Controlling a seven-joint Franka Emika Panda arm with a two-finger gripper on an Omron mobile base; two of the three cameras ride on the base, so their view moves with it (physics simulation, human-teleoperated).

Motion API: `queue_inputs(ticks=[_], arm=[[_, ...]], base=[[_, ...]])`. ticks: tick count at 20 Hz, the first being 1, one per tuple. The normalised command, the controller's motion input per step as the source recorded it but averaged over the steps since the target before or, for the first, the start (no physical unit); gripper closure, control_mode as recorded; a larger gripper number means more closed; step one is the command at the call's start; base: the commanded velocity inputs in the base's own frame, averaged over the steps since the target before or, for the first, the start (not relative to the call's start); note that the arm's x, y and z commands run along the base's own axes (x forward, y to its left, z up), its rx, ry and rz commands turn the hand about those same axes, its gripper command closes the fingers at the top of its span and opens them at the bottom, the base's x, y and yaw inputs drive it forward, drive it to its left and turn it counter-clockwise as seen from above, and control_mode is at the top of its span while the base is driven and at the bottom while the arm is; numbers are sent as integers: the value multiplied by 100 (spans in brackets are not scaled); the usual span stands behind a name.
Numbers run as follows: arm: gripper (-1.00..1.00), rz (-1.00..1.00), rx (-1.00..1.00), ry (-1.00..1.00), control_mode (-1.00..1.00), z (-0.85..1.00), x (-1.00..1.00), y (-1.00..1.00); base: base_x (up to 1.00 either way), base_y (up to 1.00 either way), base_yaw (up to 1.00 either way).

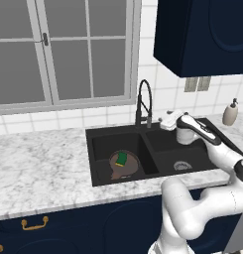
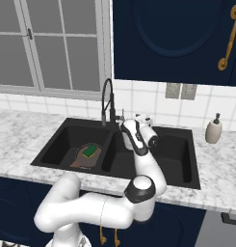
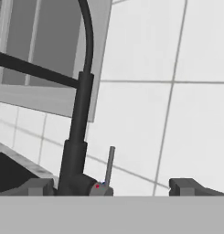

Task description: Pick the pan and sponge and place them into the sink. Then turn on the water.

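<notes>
Marble counter (image 1: 38,163), black sink (image 1: 100,136), white tiled wall (image 2: 153,103), grey window (image 1: 68,49)

We see a home kitchen, marble counter (image 1: 38,163), black double sink (image 1: 95,136) with arched tap (image 1: 144,101), navy cabinets (image 2: 172,34), tiled wall (image 1: 162,84), window (image 1: 63,49)

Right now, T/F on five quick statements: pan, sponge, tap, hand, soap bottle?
1. The pan lies in the left basin of the sink. True.
2. The sponge lies on the counter. False: it rests in the pan.
3. Water runs from the tap. False: no stream is visible.
4. The hand is open beside the tap's base. True.
5. The soap bottle stands left of the sink. False: it stands at its right.
</notes>
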Motion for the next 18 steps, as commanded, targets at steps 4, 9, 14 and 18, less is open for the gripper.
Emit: queue_inputs(ticks=[4,9,14,18], arm=[[-100,0,-2,0,-100,-4,26,7],[-100,0,-6,1,-100,0,41,22],[-100,0,-5,0,-100,0,34,29],[-100,0,-4,0,-100,-6,16,32]], base=[[0,0,0],[0,0,0],[0,0,0],[0,0,0]])
